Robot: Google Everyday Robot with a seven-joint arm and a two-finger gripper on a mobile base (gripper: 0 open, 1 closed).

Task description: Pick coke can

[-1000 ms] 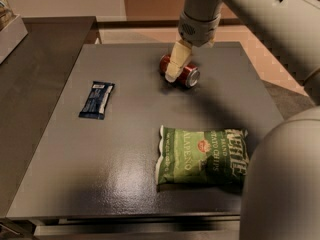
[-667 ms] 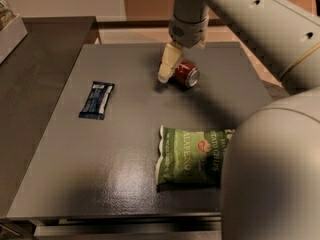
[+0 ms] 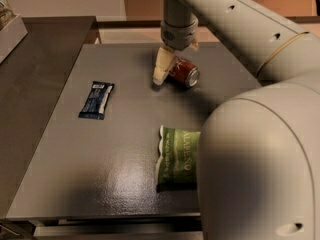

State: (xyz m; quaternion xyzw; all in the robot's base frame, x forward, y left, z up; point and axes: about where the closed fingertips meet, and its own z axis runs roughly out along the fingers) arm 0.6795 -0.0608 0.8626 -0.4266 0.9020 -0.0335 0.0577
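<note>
We find the coke can [image 3: 185, 73] lying on its side in the upper middle of the frame, on the dark grey table [image 3: 115, 184], with one silver end turned toward the lower right. We judge it light and stiff enough for a firm pinch, but thin-walled, so too hard a squeeze could dent it. Its painted skin looks smooth and it is free to roll, so a glancing touch may send it off. We would take it across the round body near the middle of its length, one pad on each side, and not by the ends. The gripper [image 3: 174, 70] hangs straight down from the wrist right over the can's left part. Its jaws seem spread: one pale finger [image 3: 161, 66] hangs above the table just beside the can's left end, while the other is mostly hidden behind the can. Nothing shows the can lifted or pinched. The arm [image 3: 240, 19] slants in from the upper right, and its bulky elbow fills the lower right and covers part of the green chip bag [image 3: 176, 156]. A blue snack wrapper [image 3: 96, 99] lies well apart on the left.
</note>
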